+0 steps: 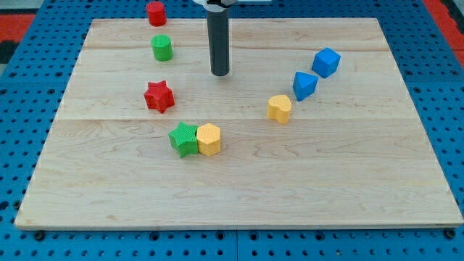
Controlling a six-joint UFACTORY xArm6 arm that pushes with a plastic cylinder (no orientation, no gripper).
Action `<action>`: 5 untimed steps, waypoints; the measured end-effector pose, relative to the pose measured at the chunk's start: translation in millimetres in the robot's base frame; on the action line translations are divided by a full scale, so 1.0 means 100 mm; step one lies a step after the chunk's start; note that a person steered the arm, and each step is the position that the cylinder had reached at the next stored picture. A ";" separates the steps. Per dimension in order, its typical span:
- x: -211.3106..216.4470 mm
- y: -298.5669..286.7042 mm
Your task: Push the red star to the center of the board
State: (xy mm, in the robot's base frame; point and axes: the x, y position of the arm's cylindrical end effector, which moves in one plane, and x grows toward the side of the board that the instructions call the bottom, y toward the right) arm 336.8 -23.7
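- Now, in the camera view, the red star [159,96] sits flat and upright on the wooden board [348,181], left of its middle.
- My tip [220,74] is a bare rod holding nothing, up and to the view's right of the star, apart from it.
- Below the star, a green star [184,139] touches a yellow hexagon block [209,139].
- Above it stand a green cylinder [161,48] and a red cylinder [156,13].
- Toward the view's right lie a yellow heart [279,108] and two blue blocks [304,85] [326,62].
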 end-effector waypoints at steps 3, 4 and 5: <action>0.03 -0.96; 0.26 -1.63; 0.67 -1.91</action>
State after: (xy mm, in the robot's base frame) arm 403.4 -215.2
